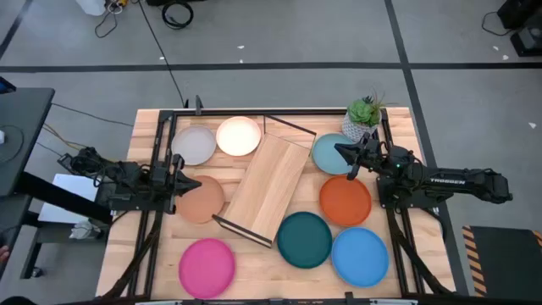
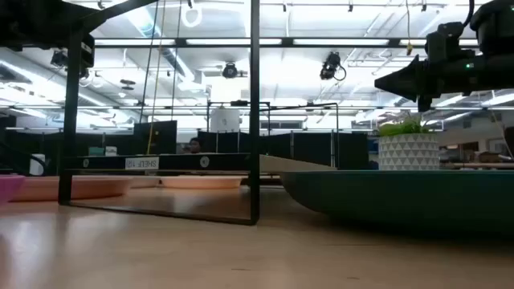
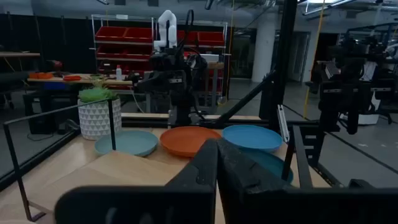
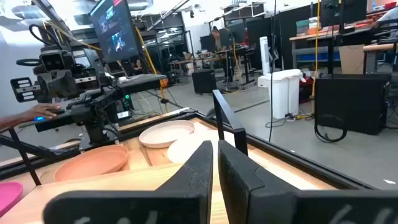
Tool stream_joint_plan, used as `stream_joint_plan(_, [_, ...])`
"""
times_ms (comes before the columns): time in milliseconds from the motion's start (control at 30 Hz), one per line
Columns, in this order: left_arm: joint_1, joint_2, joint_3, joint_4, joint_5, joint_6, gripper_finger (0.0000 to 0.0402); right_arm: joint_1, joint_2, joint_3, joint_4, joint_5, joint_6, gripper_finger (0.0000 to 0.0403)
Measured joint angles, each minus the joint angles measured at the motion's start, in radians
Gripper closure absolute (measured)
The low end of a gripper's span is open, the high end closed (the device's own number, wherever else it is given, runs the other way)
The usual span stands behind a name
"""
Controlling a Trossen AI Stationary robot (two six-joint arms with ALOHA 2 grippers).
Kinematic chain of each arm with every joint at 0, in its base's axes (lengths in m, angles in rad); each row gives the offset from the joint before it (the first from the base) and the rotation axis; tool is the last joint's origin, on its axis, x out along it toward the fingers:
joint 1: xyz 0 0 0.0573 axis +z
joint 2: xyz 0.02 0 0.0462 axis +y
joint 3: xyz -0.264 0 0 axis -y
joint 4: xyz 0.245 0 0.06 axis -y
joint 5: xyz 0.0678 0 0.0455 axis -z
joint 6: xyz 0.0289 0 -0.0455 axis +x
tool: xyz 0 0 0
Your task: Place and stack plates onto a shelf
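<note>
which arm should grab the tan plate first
Left, probably. The left gripper hovers at the tan plate, fingers shut and empty. The right gripper sits across the shelf, over the light blue plate.

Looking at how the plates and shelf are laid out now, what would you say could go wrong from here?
The shelf lies askew, wedged between plates, so its wire frame may snag an arm. The potted plant stands beside the right gripper above the light blue plate and could be knocked. The left gripper is shut over the tan plate.
</note>
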Motion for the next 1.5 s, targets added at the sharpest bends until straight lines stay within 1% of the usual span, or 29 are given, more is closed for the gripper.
stream_joint_plan(1500, [0.000, 0.000, 0.000, 0.000, 0.000, 0.000, 0.0395, 0.000, 0.000, 0.000, 0.000, 0.000, 0.000, 0.0372])
